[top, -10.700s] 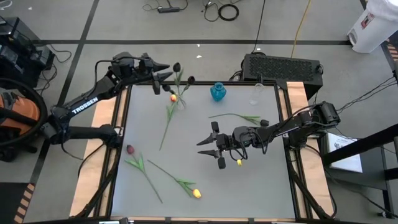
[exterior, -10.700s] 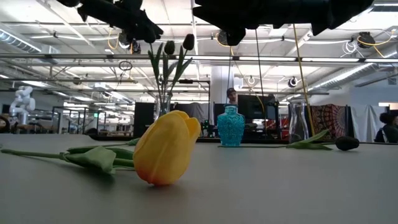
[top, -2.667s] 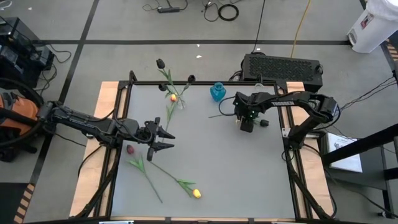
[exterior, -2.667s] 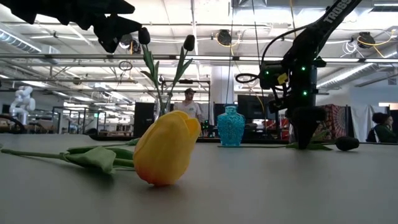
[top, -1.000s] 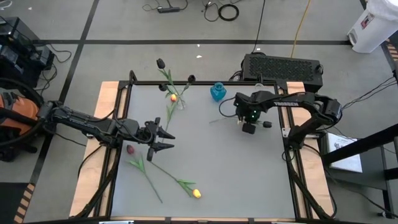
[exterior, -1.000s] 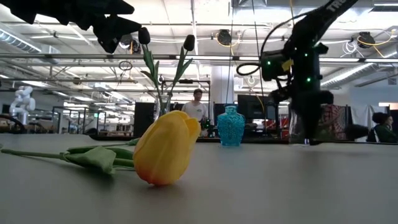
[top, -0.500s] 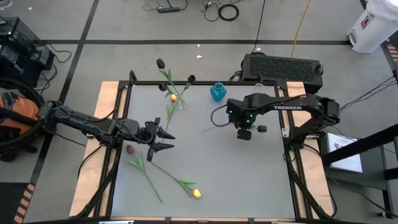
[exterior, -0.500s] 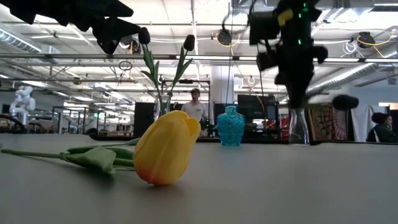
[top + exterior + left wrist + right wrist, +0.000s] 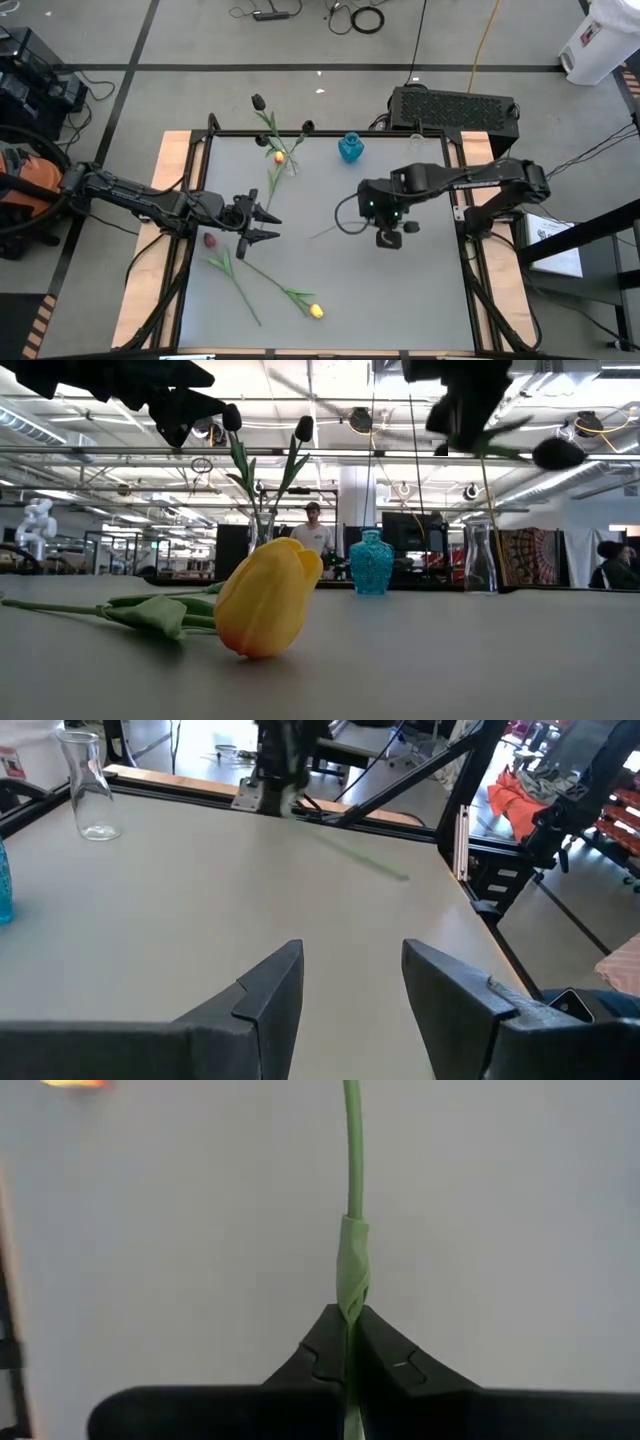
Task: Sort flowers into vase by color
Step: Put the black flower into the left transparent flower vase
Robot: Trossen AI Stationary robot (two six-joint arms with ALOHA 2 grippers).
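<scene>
Right gripper (image 9: pixel 347 1342): you see it clamped on the thin green stem of a black-headed artificial tulip (image 9: pixel 413 228), lifted mid-table.
Stem axis: trails left.
Black-flower clear glass vase (image 9: pixel 290 162): far-left.
Left gripper (image 9: pixel 268 224): open, idle left.

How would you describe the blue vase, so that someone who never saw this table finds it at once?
Look at the table's far edge, the side near the black box on the floor. The blue vase stands there, about mid-edge, between a vase holding black tulips and an empty clear vase. It alone is opaque bright blue, short and round-bodied.
</scene>
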